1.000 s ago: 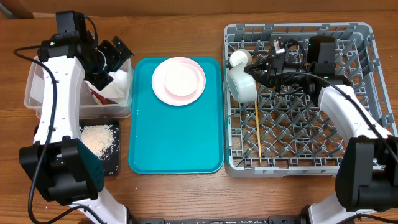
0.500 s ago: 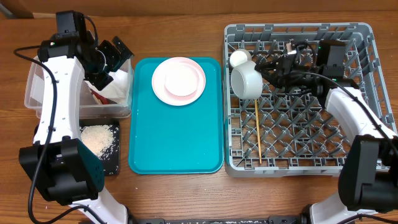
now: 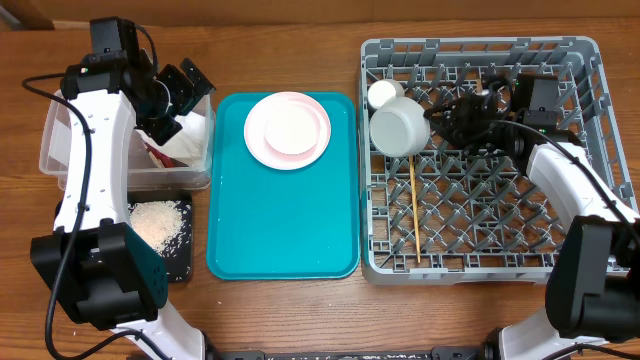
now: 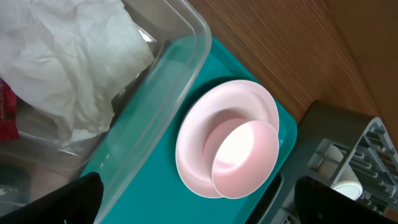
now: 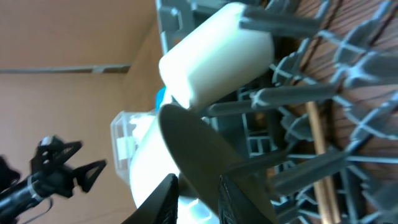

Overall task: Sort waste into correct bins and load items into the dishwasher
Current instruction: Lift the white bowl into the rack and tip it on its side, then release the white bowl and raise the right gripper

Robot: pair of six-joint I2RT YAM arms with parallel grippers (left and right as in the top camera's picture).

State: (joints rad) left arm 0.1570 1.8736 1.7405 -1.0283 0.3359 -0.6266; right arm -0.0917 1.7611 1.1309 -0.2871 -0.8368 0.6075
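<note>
The right hand (image 3: 441, 117) reaches into the grey dish rack (image 3: 470, 275), the rim of one white bowl (image 3: 399, 128) between its fingers; whether they pinch it cannot be told. One white cup (image 3: 383, 94) lies just beside the bowl. One pair of chopsticks (image 3: 414, 210) rests on the lattice near it. The left hand (image 3: 178, 92) hangs spread wide and empty over the clear tub (image 3: 60, 150), which holds one crumpled napkin (image 4: 68, 56) and one red wrapper (image 3: 157, 152). Rice (image 3: 158, 222) lies on the black tray (image 3: 180, 265). One pink plate (image 3: 256, 135), carrying a second bowl (image 3: 293, 126), sits on the teal tray (image 3: 280, 230).
</note>
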